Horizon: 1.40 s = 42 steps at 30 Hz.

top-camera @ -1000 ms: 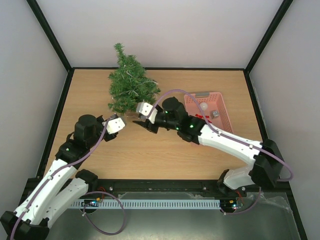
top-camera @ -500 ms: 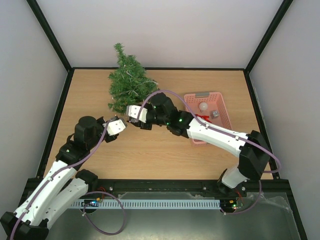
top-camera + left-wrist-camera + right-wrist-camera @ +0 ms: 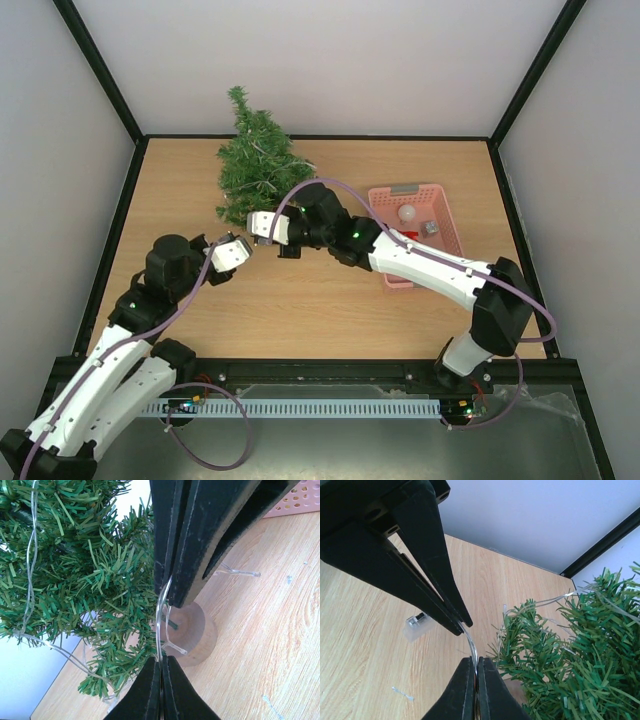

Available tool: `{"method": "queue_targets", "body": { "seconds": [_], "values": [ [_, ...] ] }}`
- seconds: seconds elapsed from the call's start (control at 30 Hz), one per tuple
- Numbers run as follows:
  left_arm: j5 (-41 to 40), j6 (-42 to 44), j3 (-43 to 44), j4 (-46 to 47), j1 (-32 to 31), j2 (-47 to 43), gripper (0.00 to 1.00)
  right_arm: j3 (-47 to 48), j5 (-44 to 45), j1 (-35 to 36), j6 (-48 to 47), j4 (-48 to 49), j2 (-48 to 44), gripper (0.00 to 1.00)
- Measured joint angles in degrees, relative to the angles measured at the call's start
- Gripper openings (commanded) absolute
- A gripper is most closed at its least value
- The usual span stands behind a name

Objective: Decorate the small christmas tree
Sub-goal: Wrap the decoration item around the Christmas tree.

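Beside the small christmas tree [image 3: 255, 165], your left end effector [image 3: 160, 662] and right end effector [image 3: 475, 662] clamp one clear wire [image 3: 157, 620].

The white-and-black left arm [image 3: 115, 345] reaches forward and inward, its two-finger left gripper [image 3: 236, 250] closed tight on a thin clear wire [image 3: 159, 615]. The white-and-black right arm [image 3: 440, 272] stretches across to the left. Its right gripper [image 3: 262, 226] sits nearly tip to tip with the other, pinching the same wire.
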Motion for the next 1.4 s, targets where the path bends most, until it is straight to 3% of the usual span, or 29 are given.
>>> {"method": "queue_targets", "body": {
  "seconds": [0.07,0.13,0.17,0.27,0.33,0.5,0.67,0.9,1.2,1.4],
  "values": [
    [0.0,0.0,0.0,0.0,0.0,-0.1,0.15,0.4,0.0,0.0,-0.1,0.0,0.2,0.02],
    [-0.1,-0.7,0.0,0.0,0.0,-0.2,0.34,0.5,0.1,0.1,0.0,0.1,0.2,0.02],
    [-0.2,-0.7,0.0,0.1,0.0,-0.2,0.38,0.5,0.3,0.2,0.2,0.2,0.2,0.02],
    [-0.5,-1.8,0.0,0.2,0.0,-0.2,0.43,0.5,1.4,0.2,0.8,0.6,0.2,0.02],
    [-1.0,-3.8,0.0,0.7,0.0,-0.2,0.53,0.6,2.2,0.2,1.3,0.7,0.2,0.02],
    [-5.9,-14.6,0.2,3.1,-0.1,-0.1,0.57,1.0,4.5,0.2,2.6,1.0,0.2,0.02],
    [-14.1,-33.9,4.4,3.5,-0.2,1.9,0.65,1.9,6.0,0.2,4.5,2.1,0.2,0.02],
    [-14.5,-63.1,14.7,-0.6,0.0,4.0,0.71,3.7,6.0,0.2,7.0,4.4,0.3,0.02],
    [-16.7,-105.1,11.6,0.5,0.2,-8.7,0.65,3.7,6.4,0.2,9.7,6.8,1.0,0.02],
    [-15.1,-124.6,11.7,-1.5,0.3,-6.7,0.67,3.7,6.6,0.6,10.7,7.5,1.0,0.02]
  ]
}}
